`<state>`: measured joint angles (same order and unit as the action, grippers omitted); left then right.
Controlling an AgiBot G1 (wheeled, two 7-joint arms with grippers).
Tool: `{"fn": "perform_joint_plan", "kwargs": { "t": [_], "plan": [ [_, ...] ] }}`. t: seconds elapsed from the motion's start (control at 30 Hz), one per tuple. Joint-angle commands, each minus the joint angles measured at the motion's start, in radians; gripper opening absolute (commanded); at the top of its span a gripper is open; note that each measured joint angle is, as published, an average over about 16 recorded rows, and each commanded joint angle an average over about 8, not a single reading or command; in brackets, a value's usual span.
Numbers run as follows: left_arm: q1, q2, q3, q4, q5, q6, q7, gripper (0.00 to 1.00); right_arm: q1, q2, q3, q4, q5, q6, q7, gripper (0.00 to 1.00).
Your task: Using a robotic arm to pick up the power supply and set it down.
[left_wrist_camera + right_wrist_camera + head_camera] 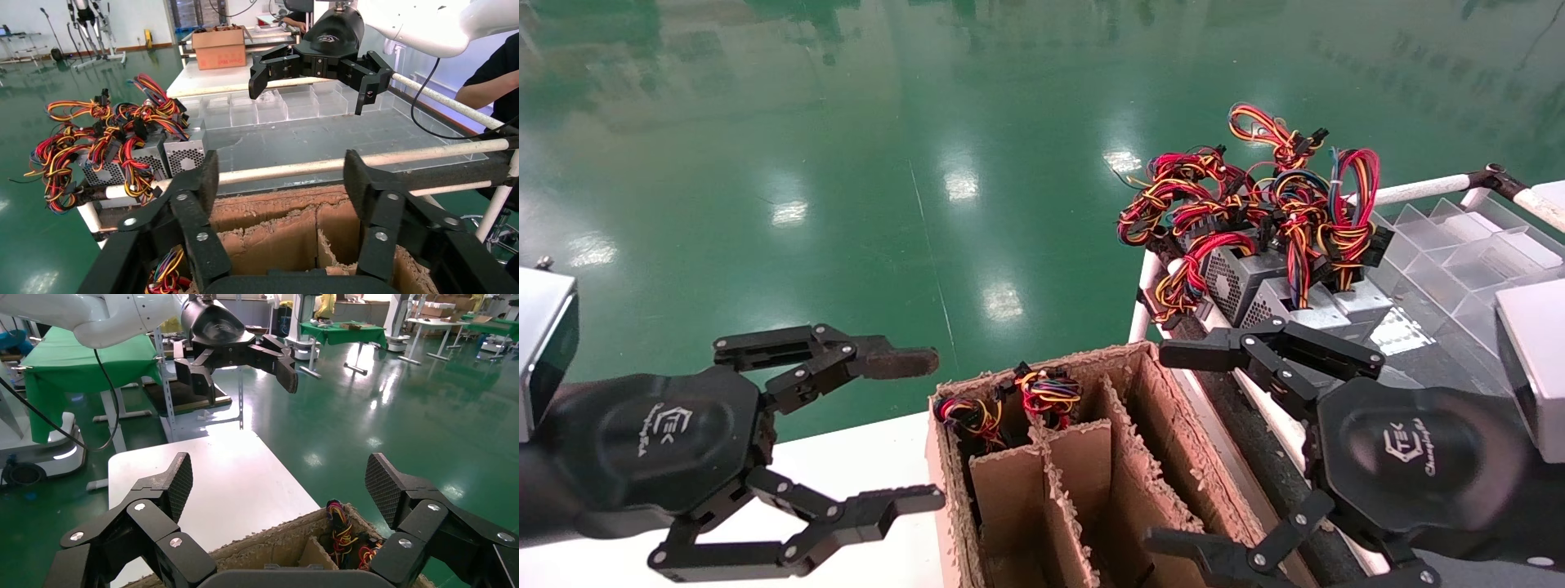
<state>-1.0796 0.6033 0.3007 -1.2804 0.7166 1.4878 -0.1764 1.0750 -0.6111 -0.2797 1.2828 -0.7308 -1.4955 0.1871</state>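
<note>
A brown cardboard box [1124, 457] with ragged inner dividers is seen between the two grippers in the head view. Two of its compartments, those nearest the left gripper [928, 429], are occupied by units of which only coloured wire bundles [1050, 392] show above the dividers; the compartments towards the right gripper [1173, 445] show bare cardboard as far as can be seen. Both grippers are held with jaws spread wide apart, nothing being gripped. The left gripper, with a brownish worn pad on one fingertip, is held over the white table [862, 465] just beside the box. The right gripper, all black at the tips, is held at the box's other side, over the edge of a dark tray framed by white tubes [1426, 189]. The power supplies [1246, 282], silver-grey boxes with perforated vents, are clustered beyond the right gripper's fingertips at the tray's far corner, red, yellow and black wires [1254, 196] looped above them. Clear plastic divided bins [1459, 245] lie beside that cluster.
</note>
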Motion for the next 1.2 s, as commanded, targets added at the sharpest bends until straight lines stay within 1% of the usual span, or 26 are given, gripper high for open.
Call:
{"fn": "perform_joint_plan", "kwargs": {
  "t": [0.03, 0.97, 1.0, 1.03, 1.2],
  "plan": [
    [0.0, 0.0, 0.0, 0.0, 0.0, 0.0, 0.0, 0.0, 0.0, 0.0, 0.0, 0.0, 0.0, 0.0, 0.0, 1.0],
    [0.0, 0.0, 0.0, 0.0, 0.0, 0.0, 0.0, 0.0, 0.0, 0.0, 0.0, 0.0, 0.0, 0.0, 0.0, 1.0],
    [0.0, 0.0, 0.0, 0.0, 0.0, 0.0, 0.0, 0.01, 0.0, 0.0, 0.0, 0.0, 0.0, 0.0, 0.0, 1.0],
    [0.0, 0.0, 0.0, 0.0, 0.0, 0.0, 0.0, 0.1, 0.0, 0.0, 0.0, 0.0, 0.0, 0.0, 0.0, 1.0],
    [0.0, 0.0, 0.0, 0.0, 0.0, 0.0, 0.0, 0.73, 0.0, 0.0, 0.0, 0.0, 0.0, 0.0, 0.0, 1.0]
  ]
}}
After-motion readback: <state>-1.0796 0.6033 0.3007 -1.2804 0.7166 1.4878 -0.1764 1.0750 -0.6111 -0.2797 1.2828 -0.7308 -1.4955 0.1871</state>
